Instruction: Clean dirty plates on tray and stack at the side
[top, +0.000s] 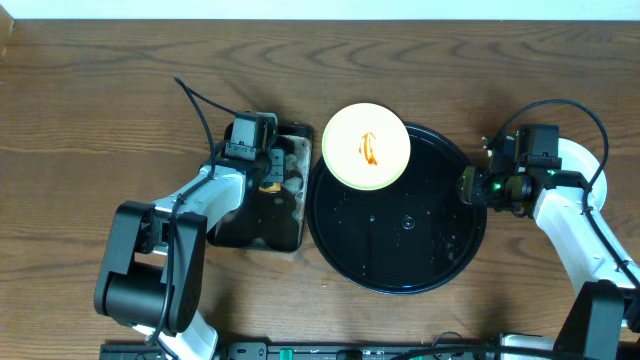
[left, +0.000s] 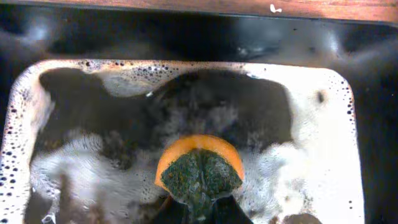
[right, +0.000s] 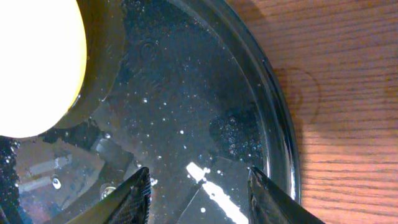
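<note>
The pale yellow plate (top: 366, 146) with an orange smear overlaps the rim of the wet black tray (top: 400, 250). Left jaws pinch the sponge (left: 200, 174); right jaws are spread.

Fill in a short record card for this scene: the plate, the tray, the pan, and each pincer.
Plate: pale yellow plate with an orange-red smear, lying over the tray's upper-left rim in the overhead view
Tray: round black tray, wet with droplets
Pan: black pan left of the tray, holding foamy water
Left arm: left pincer shut on sponge in the pan
Right arm: right pincer open, above the tray's right rim
</note>
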